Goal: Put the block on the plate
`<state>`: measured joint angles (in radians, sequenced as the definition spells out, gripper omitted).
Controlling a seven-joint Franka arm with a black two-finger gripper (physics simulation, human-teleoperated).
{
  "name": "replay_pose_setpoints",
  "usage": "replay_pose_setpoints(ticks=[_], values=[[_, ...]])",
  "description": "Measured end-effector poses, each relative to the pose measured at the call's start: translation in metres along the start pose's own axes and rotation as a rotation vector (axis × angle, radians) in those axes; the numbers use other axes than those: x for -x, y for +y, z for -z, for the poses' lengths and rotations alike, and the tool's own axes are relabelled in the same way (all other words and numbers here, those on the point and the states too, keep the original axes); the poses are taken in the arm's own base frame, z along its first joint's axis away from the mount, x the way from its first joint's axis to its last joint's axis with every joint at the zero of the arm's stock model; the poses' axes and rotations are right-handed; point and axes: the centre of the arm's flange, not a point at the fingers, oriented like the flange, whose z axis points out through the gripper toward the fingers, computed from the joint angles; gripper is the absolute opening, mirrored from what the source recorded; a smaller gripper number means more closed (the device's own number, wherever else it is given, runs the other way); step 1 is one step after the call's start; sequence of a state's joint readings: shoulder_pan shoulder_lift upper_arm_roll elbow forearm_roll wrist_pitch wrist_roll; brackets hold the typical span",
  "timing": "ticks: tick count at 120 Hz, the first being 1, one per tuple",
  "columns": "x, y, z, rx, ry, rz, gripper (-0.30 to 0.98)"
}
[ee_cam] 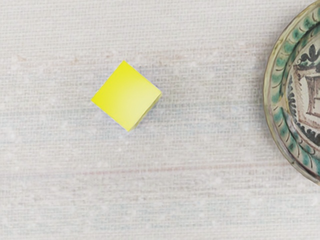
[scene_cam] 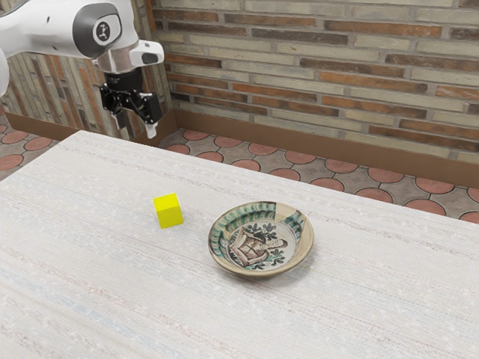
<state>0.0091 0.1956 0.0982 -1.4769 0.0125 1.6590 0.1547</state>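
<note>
Claw wide open and empty, yellow block on the table near the plate

A pale, whitish counter with faint streaks carries a small, bright yellow cube-shaped block and, near it but not touching, a round, shallow plate with a green, cream and brown painted pattern.

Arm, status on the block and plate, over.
Gripper open, empty, raised over the table. Yellow block on the table, beside the plate, not touching. No obstacle seen between them.
</note>
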Motion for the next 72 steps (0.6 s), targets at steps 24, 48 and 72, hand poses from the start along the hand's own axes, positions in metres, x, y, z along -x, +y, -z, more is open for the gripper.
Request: replay_pose_setpoints(ticks=[24,48,72], values=[[0.000,-0.002,0.000,-0.005,-0.002,-0.003,0.69],[-0.014,-0.004,-0.034,-0.016,-0.057,-0.017,0.69],[-0.044,-0.025,-0.098,-0.006,-0.076,-0.140,0.69]])
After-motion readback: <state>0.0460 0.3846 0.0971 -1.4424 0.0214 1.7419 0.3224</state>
